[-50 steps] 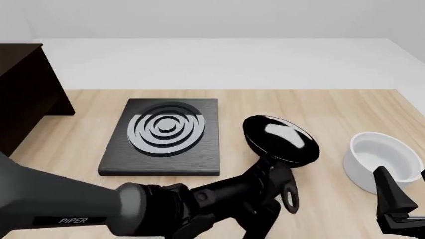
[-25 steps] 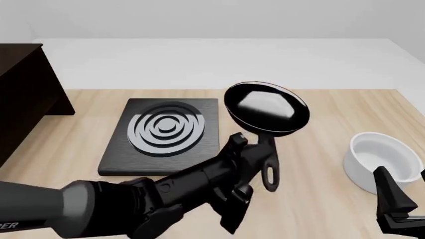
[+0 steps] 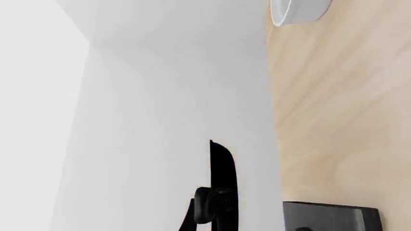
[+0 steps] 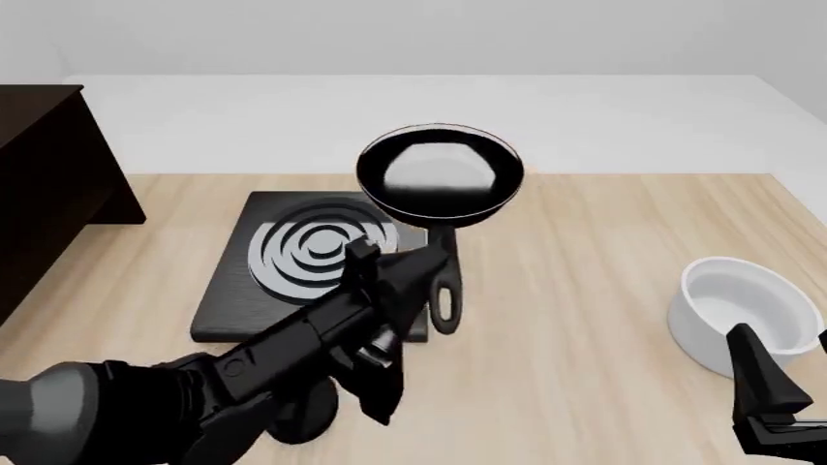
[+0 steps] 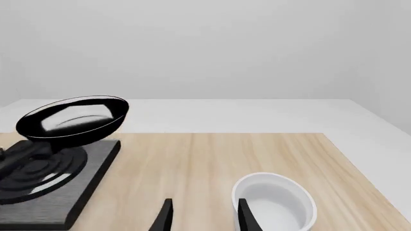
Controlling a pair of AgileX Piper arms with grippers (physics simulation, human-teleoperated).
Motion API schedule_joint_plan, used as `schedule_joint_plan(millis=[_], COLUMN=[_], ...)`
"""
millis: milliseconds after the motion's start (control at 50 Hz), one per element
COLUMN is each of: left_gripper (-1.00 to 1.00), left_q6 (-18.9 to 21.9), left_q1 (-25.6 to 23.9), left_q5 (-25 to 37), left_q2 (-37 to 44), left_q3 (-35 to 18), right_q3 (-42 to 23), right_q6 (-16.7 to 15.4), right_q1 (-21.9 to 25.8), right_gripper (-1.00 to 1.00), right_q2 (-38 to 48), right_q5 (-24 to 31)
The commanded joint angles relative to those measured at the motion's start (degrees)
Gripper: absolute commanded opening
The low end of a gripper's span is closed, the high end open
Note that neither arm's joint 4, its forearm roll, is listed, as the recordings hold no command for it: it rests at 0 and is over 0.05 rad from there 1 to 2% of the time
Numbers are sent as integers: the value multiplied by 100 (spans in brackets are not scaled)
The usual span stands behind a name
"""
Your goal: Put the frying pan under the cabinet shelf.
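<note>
The cabinet shelf [image 4: 52, 184] is seen at the far left edge of the table [image 4: 607, 281], well apart from the frying pan [image 4: 441, 175], which is held up in the air above the far right corner of the stove plate [image 4: 317, 266]. The pan is carried by the left gripper [image 4: 420, 269], clamped on the pan's handle; the handle runs from the pan bowl back toward the near side, its loop end hanging just past the fingers, so the long axis lies roughly front to back. From the pan, the cabinet lies to the left and slightly nearer, so a leftward sweep and a lowering are judged to be needed, with the bowl tilted now and probably to be levelled before it is slid under the top board. The left arm is the nearer one by far. The right gripper [image 5: 202, 214] is parked low at the near right, its fingers parted and nothing between them, just beside the white bowl [image 4: 747, 315]. Compared with a second ago, the pan is seen moved up and leftward, from right of the stove plate near the table to above its corner; bowl and right gripper are unchanged.
</note>
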Motion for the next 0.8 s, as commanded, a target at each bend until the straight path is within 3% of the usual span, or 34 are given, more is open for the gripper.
schedule_joint_plan(millis=[20,480,800], left_gripper=[-100,-100,-100], left_q6=[-28,-350,-632], left_q1=[530,1419,2200], left_q5=[-657,-1633,-1722], left_q2=[-382,-640,-1155], left_q3=[503,1761,2339], right_q3=[0,0,0], right_q6=[0,-1,0], right_q1=[0,0,1], right_gripper=[100,100,100], right_q2=[1,0,0], right_q5=[0,0,0])
